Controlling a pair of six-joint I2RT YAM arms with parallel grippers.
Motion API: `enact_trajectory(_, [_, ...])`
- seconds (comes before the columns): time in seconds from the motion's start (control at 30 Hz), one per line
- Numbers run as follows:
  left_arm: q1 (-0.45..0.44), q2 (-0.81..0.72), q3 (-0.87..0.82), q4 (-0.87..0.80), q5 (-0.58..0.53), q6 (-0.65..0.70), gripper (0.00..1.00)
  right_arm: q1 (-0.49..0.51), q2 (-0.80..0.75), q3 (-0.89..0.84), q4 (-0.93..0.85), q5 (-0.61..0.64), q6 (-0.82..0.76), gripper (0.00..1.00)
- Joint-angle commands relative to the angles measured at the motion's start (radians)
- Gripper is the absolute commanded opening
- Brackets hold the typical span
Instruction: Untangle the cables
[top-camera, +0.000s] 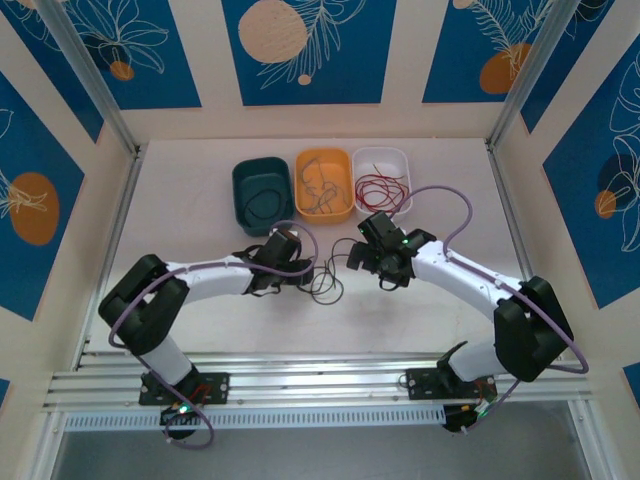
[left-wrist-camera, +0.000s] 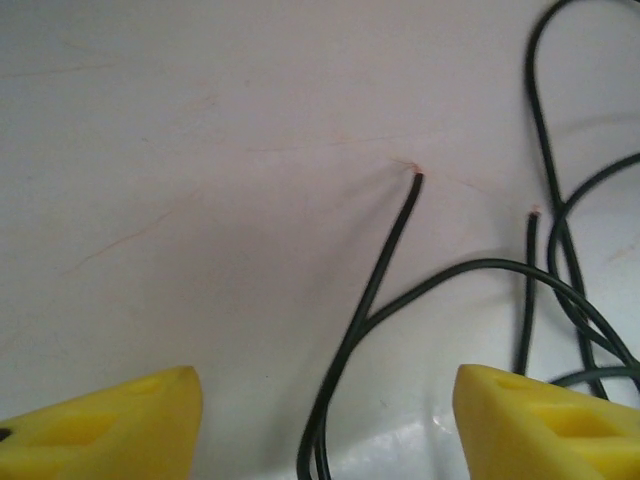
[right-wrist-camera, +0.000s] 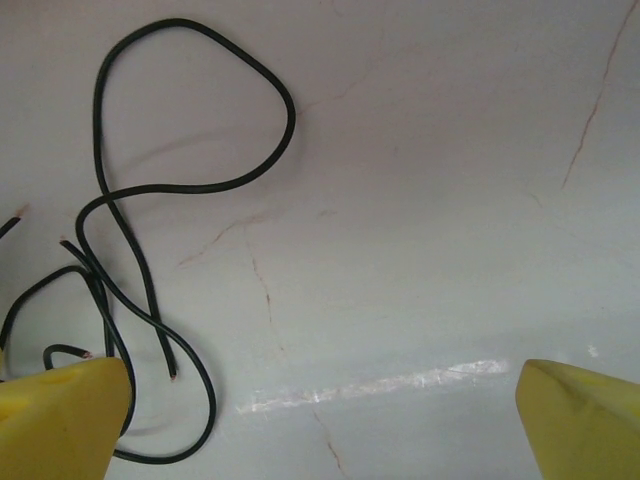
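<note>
Blue-and-cream leaf-patterned panels are walling in a white table (top-camera: 200, 330) where two robot arms are working at a snarl of black cables (top-camera: 325, 283). The snarl is lying around the middle of the surface, somewhat toward its near edge.

Left gripper (top-camera: 303, 270) and right gripper (top-camera: 352, 258) are facing each other across the tangle, apparently so that each can take a different strand and draw it apart from the other.

Seen from the left wrist, the left gripper (left-wrist-camera: 325, 425) is hanging spread wide. Its yellow fingers (left-wrist-camera: 120, 425) are straddling strands of the black cables (left-wrist-camera: 385, 255) that are running up between them, and pinching nothing. From the right wrist, the right gripper (right-wrist-camera: 320, 425) is likewise gaping. The loops of the black cables (right-wrist-camera: 190, 185) are sitting beside one of its fingers (right-wrist-camera: 60, 415) rather than between the pair.

Toward the far edge, a green bin (top-camera: 238, 195), an orange bin (top-camera: 323, 152) and a white bin (top-camera: 381, 151) are standing side by side. They are holding a dark loop (top-camera: 262, 207), grey wires (top-camera: 320, 192) and red wires (top-camera: 382, 188) respectively, which suggests cables are being sorted by colour once freed. By that reading, the black strands are the ones awaiting separation.
</note>
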Motion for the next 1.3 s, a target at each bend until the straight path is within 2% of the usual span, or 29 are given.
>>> enact_trajectory(0.0, [-0.007,0.033,0.026,0.026,-0.037,-0.029,0.60,0.008,0.011,0.026,-0.002,0.006,0.017,0.99])
enact_trajectory(0.27, [-0.009,0.035,0.027,0.034,-0.063,-0.041,0.17,0.017,0.017,0.021,-0.006,0.006,0.025,0.99])
enact_trajectory(0.37, [-0.009,0.021,0.027,0.018,-0.064,-0.035,0.06,0.021,0.013,0.021,-0.009,0.004,0.029,0.99])
enact_trajectory(0.57, [-0.008,-0.038,0.017,0.000,-0.064,-0.020,0.00,0.027,0.006,0.028,-0.007,0.006,0.027,0.99])
enact_trajectory(0.8, [-0.009,-0.105,0.014,-0.045,-0.053,0.003,0.00,0.028,0.040,0.052,0.030,-0.023,-0.001,0.99])
enact_trajectory(1.03, [-0.009,-0.184,-0.012,-0.070,-0.021,0.020,0.00,0.033,0.148,0.133,0.063,-0.083,-0.054,0.99])
enact_trajectory(1.27, [-0.008,-0.240,-0.026,-0.083,-0.013,0.029,0.00,0.079,0.275,0.220,0.071,-0.148,-0.070,0.99])
